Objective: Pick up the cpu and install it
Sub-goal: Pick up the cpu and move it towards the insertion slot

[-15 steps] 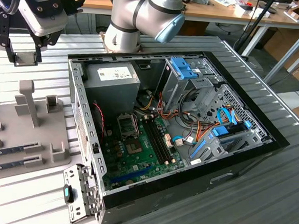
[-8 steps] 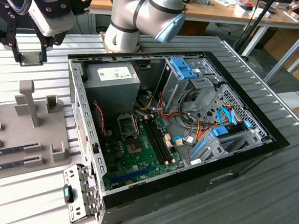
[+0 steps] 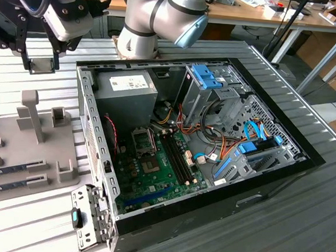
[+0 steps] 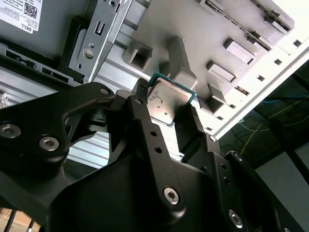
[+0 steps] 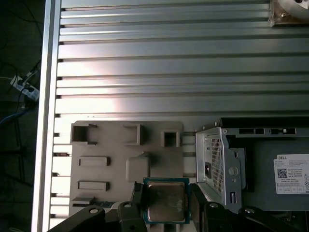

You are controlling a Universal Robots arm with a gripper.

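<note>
gripper [image 4: 165, 101] clamps cpu [image 5: 165, 200] by edges above tray [image 5: 108, 137] edge nearest case [image 5: 219, 159]; i fear thin grip slips, chip drops.

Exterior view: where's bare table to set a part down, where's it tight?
Free: ribbed table at the exterior view's lower right, beside the open case; also between the grey fixture plate and the arm's base. Crowded: inside the case, the plate's holders. Gripper holds the cpu near the plate.
</note>
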